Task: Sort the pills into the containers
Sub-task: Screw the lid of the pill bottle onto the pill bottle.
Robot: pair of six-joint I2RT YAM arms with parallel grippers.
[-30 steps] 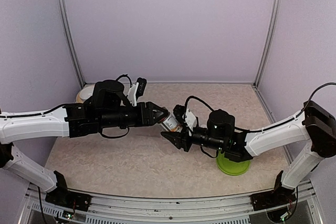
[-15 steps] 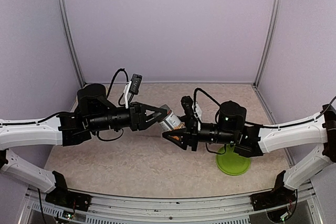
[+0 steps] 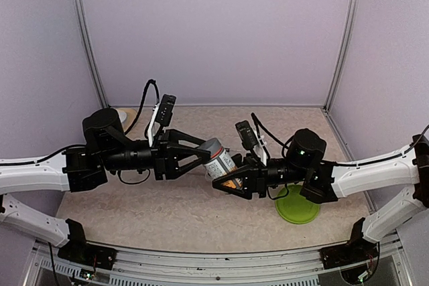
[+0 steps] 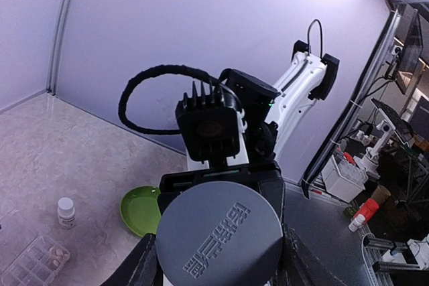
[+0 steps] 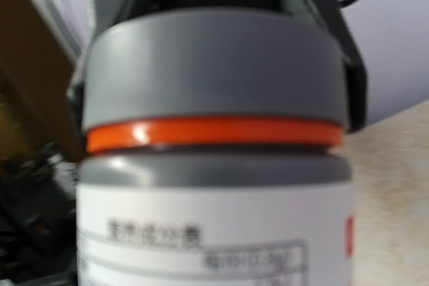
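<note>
While both arms meet in mid-air over the middle of the desk, the grey-capped bottle hangs tilted between them. The left jaws are clamped on its cap and the right jaws grip its labelled body. The arms block the top view, so the clear compartment box only shows in the left wrist view, flat on the desk with a few pale pills in one compartment. A small white bottle stands near it, and a green plate sits toward the near right corner.
</note>
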